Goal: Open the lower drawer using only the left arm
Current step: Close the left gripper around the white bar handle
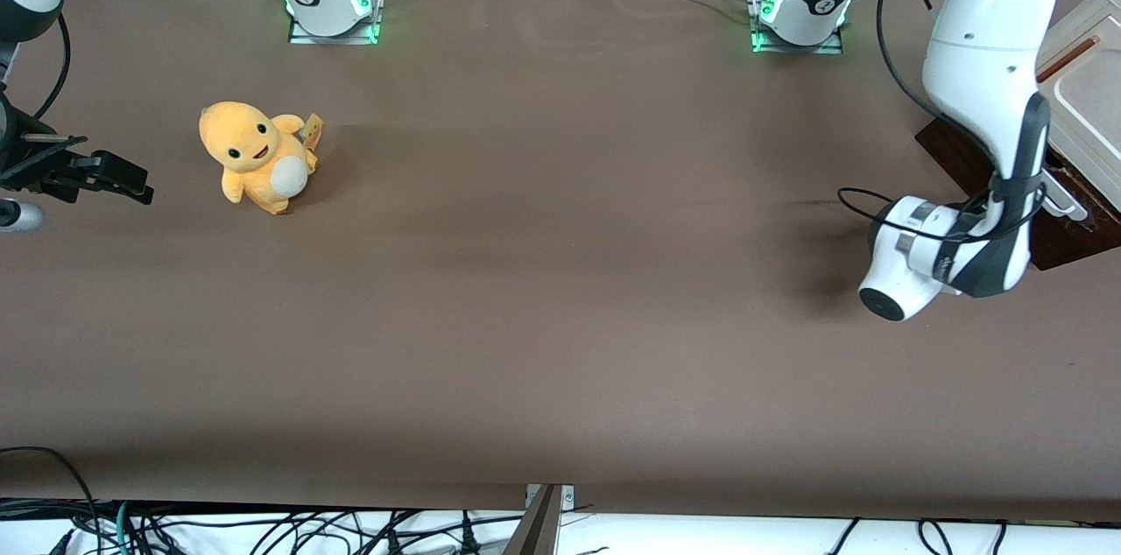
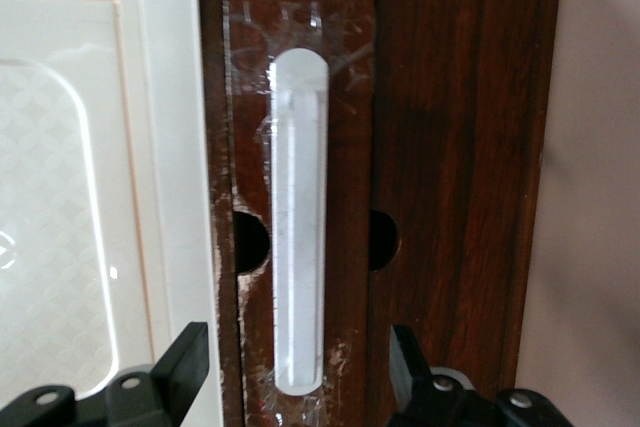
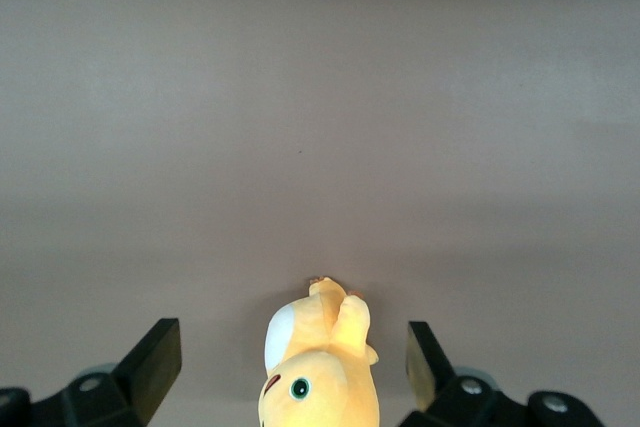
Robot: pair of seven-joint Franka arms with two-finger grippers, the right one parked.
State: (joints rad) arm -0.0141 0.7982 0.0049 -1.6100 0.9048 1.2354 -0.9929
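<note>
Gripper wide, straddling one white handle | lower drawer | one plush toy

left arm: white shells, black joint bands, trailing black cable; pincer black, silver screws.

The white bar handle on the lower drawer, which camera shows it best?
The left wrist view: the white bar handle fills it, framed by the open pincer. The front view shows only an end of it past the left arm. The right wrist view shows none.
</note>
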